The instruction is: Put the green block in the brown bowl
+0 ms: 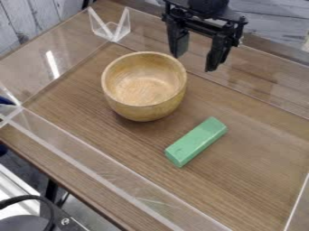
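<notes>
The green block point(196, 142), a flat matte bar, lies on the wood-grain table point(97, 153) right of and nearer than the brown bowl point(144, 86), its long axis running diagonally from near-left to far-right. The round, thick-walled wooden bowl looks empty. The black gripper point(201, 50) hangs beyond the bowl, fingers apart.

My gripper point(201, 52) is matt black, hard-looking plastic or metal, above a wood-grain table point(108, 153) walled in glossy clear plastic panels point(31, 108), where the brown bowl point(145, 86) shows smooth grained wood and the green block point(196, 142) looks matt.
</notes>
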Robot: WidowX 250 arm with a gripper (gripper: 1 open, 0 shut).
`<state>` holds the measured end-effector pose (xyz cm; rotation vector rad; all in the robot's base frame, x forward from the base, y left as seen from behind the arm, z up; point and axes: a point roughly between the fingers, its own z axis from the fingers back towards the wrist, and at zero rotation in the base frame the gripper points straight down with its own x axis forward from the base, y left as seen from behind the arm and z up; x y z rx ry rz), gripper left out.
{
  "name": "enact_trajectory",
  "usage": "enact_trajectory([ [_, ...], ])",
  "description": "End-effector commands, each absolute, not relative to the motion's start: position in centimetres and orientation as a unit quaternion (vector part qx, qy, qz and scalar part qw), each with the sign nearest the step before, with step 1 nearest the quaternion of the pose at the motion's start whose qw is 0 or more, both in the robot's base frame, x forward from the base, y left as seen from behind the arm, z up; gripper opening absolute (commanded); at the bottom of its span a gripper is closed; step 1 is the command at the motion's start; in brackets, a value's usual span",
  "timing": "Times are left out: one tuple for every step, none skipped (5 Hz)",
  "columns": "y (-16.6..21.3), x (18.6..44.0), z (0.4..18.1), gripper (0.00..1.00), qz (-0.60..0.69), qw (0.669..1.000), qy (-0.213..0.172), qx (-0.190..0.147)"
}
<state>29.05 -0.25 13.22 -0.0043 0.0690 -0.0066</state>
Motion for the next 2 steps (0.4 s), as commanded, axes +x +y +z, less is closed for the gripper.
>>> enact_trajectory([
  [-0.3,28.3,12.2,1.0,0.0,0.998,0.055,0.0],
  [-1.7,26.2,9.9,1.0,-0.07,0.995,0.069,-0.002],
])
